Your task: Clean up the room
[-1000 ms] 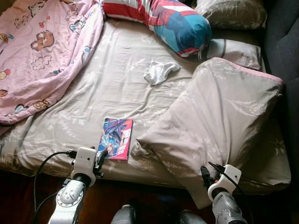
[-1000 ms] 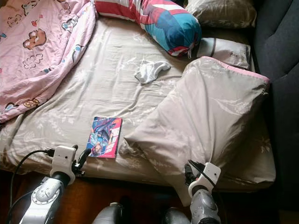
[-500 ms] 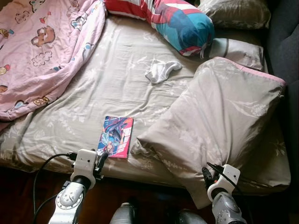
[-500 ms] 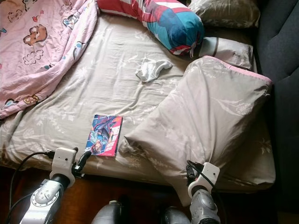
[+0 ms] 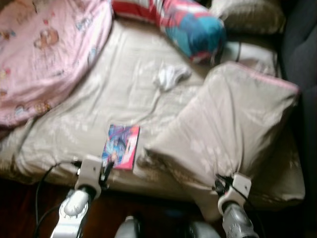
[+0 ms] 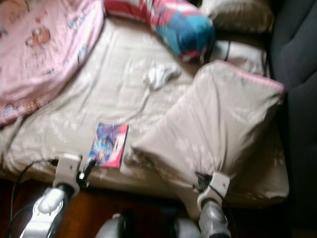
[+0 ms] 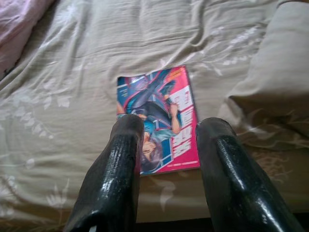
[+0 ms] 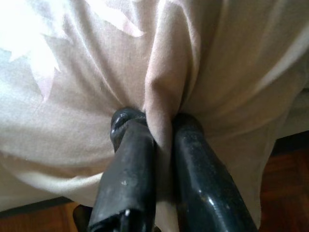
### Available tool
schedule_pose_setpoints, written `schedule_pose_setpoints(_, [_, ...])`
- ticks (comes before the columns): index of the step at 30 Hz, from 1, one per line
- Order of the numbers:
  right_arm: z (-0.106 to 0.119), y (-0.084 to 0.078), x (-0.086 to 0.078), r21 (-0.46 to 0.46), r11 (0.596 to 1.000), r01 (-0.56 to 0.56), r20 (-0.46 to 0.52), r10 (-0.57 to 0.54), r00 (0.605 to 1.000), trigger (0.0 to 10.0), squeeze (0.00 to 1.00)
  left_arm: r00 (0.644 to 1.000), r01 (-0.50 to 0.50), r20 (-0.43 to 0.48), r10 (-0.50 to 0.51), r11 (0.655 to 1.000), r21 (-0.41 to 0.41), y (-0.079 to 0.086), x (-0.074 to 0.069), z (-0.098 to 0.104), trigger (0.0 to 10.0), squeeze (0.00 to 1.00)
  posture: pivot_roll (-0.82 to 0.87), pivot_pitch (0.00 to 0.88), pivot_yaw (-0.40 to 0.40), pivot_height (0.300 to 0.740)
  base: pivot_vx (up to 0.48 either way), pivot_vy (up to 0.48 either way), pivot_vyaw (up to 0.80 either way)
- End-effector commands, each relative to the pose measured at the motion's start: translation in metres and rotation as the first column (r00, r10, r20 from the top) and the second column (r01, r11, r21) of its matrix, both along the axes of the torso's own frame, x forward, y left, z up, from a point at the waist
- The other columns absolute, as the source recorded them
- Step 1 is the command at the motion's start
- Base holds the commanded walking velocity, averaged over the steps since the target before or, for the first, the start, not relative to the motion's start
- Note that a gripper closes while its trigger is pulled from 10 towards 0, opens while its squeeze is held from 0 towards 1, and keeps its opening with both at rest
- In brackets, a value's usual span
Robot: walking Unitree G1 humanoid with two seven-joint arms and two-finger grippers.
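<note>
A large beige pillow (image 5: 233, 124) lies on the right side of the bed, its near corner hanging over the bed's front edge. My right gripper (image 8: 161, 123) is shut on a fold of the pillow's cover (image 8: 164, 96) at that corner (image 5: 223, 183). A colourful comic book (image 5: 121, 147) lies flat on the sheet near the front edge. My left gripper (image 7: 166, 128) is open, hovering just short of the book (image 7: 157, 116) at the bed's front edge (image 5: 106, 171). A white sock (image 5: 169, 77) lies crumpled mid-bed.
A pink cartoon blanket (image 5: 44, 54) covers the bed's left side. A red, white and blue bolster (image 5: 188, 25) and two more pillows (image 5: 247, 15) lie at the head. A dark headboard (image 5: 299, 44) runs along the right. Dark wooden floor (image 5: 20, 208) lies before the bed.
The head views have shifted slightly and blurred, so the camera is moving. Both grippers keep their places relative to the book and the pillow.
</note>
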State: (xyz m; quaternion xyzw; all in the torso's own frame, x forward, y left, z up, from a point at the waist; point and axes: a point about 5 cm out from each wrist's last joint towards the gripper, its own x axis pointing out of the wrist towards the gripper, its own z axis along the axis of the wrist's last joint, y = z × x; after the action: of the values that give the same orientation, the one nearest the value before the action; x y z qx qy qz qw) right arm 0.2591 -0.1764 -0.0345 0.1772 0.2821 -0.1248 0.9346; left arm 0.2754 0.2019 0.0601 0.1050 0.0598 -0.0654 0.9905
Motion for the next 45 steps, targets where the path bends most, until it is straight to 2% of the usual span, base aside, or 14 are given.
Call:
schedule_pose_setpoints(1, [-0.014, 0.007, -0.016, 0.013, 1.000, -0.013, -0.092, 0.014, 0.996, 0.0, 0.00, 0.998, -0.027, -0.053, 0.027, 1.000, 0.012, 0.007, -0.007, -0.012, 10.0, 0.00, 0.10, 0.268, 0.064, 0.740, 0.000, 0.000, 0.00])
schedule_pose_setpoints(7, [-0.005, -0.007, -0.006, -0.052, 0.998, 0.018, -0.059, -0.021, 0.998, 0.0, 0.00, 0.998, -0.033, -0.043, 0.033, 0.999, -0.004, 0.003, 0.000, -0.013, 10.0, 0.00, 0.07, 0.246, 0.049, 0.740, 0.000, 0.000, 0.00])
schedule_pose_setpoints(9, [0.007, -0.031, 0.003, -0.141, 0.988, 0.062, -0.017, -0.065, 0.998, 0.0, 0.00, 0.999, -0.030, -0.042, 0.029, 0.999, -0.017, -0.004, 0.005, -0.014, 10.0, 0.00, 0.03, 0.232, 0.041, 0.740, 0.000, 0.000, 0.00])
schedule_pose_setpoints(13, [0.020, -0.053, 0.010, -0.213, 0.972, 0.104, 0.027, -0.100, 0.995, 0.0, 0.00, 0.999, -0.029, -0.042, 0.028, 0.999, -0.025, -0.008, 0.010, -0.015, 10.0, 0.00, 0.02, 0.222, 0.034, 0.740, 0.000, 0.000, 0.00])
schedule_pose_setpoints(14, [0.028, -0.070, 0.013, -0.244, 0.956, 0.163, 0.061, -0.153, 0.986, 3.6, 0.00, 0.999, -0.030, -0.040, 0.029, 0.999, -0.028, -0.010, 0.011, -0.015, 10.0, 0.00, 0.01, 0.214, 0.027, 0.740, 0.000, 0.000, 0.00])
schedule_pose_setpoints(15, [0.034, -0.085, 0.012, -0.266, 0.941, 0.208, 0.085, -0.192, 0.978, 10.0, 0.00, 0.999, -0.033, -0.039, 0.032, 0.999, -0.031, -0.009, 0.011, -0.016, 10.0, 0.00, 0.00, 0.210, 0.023, 0.740, 0.000, 0.000, 0.00])
schedule_pose_setpoints(17, [0.041, -0.101, 0.012, -0.291, 0.923, 0.254, 0.110, -0.231, 0.967, 10.0, 0.00, 0.999, -0.037, -0.037, 0.036, 0.999, -0.034, -0.009, 0.012, -0.016, 10.0, 0.00, 0.00, 0.209, 0.022, 0.740, 0.000, 0.000, 0.00])
schedule_pose_setpoints(19, [0.050, -0.126, 0.007, -0.389, 0.876, 0.284, 0.100, -0.266, 0.959, 10.0, 0.00, 0.998, -0.043, -0.039, 0.041, 0.998, -0.034, -0.008, 0.012, -0.018, 10.0, 0.00, -0.01, 0.203, 0.015, 0.740, 0.000, 0.000, 0.00])
schedule_pose_setpoints(22, [0.057, -0.141, 0.004, -0.433, 0.848, 0.305, 0.118, -0.282, 0.952, 10.0, 0.00, 0.998, -0.048, -0.041, 0.047, 0.998, -0.034, -0.007, 0.011, -0.019, 10.0, 0.00, -0.02, 0.201, 0.014, 0.740, 0.000, 0.000, 0.00])
schedule_pose_setpoints(26, [0.085, -0.200, -0.016, -0.519, 0.730, 0.444, 0.164, -0.425, 0.890, 10.0, 0.00, 0.997, -0.057, -0.049, 0.055, 0.998, -0.036, -0.005, 0.009, -0.023, 10.0, 0.00, -0.04, 0.197, 0.014, 0.740, 0.000, 0.000, 0.00])
schedule_pose_setpoints(34, [0.121, -0.264, -0.056, -0.628, 0.549, 0.551, 0.183, -0.584, 0.791, 10.0, 0.00, 0.997, -0.047, -0.057, 0.045, 0.998, -0.035, -0.007, 0.010, -0.026, 10.0, 0.00, -0.06, 0.191, 0.019, 0.740, 0.000, 0.000, 0.00])
schedule_pose_setpoints(38, [0.121, -0.269, -0.063, -0.621, 0.543, 0.565, 0.175, -0.607, 0.775, 10.0, 0.00, 0.997, -0.043, -0.059, 0.041, 0.999, -0.033, -0.008, 0.010, -0.027, 10.0, 0.00, -0.07, 0.189, 0.020, 0.740, 0.000, 0.000, 0.00])
schedule_pose_setpoints(42, [0.098, -0.249, -0.058, -0.603, 0.614, 0.509, 0.107, -0.570, 0.814, 10.0, 0.00, 0.998, -0.034, -0.062, 0.032, 0.999, -0.029, -0.009, 0.010, -0.028, 10.0, 0.00, -0.06, 0.190, 0.027, 0.740, 0.000, 0.000, 0.00])
schedule_pose_setpoints(45, [0.086, -0.241, -0.058, -0.582, 0.632, 0.512, 0.078, -0.583, 0.809, 10.0, 0.00, 0.998, -0.028, -0.062, 0.026, 0.999, -0.029, -0.009, 0.010, -0.028, 10.0, 0.00, -0.05, 0.190, 0.030, 0.740, 0.000, 0.000, 0.00])
